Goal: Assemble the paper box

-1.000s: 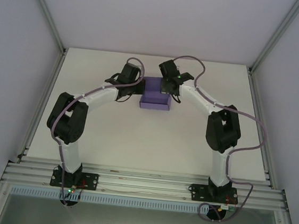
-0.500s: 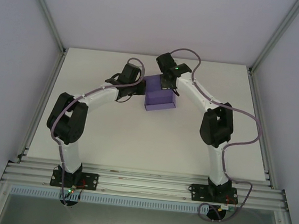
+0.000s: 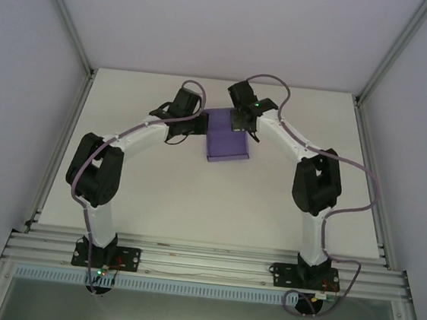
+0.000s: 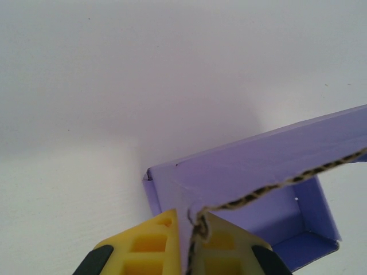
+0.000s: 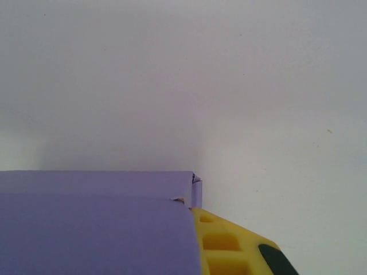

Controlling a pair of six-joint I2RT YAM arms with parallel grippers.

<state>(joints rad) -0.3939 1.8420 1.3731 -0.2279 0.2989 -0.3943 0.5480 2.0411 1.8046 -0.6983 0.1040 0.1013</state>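
Left fingers (image 4: 150, 247) pinch paper box (image 4: 252, 172) wall.

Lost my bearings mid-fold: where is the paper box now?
Top view: the paper box is held up above the far-middle of the table, left claw pinching one wall, right claw at the opposite side.

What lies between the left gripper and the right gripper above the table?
The purple paper box lies there, between the left gripper and the right gripper; the top external view shows it.

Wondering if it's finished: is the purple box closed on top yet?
No, the left wrist view looks into the open box, its floor and inner walls showing.
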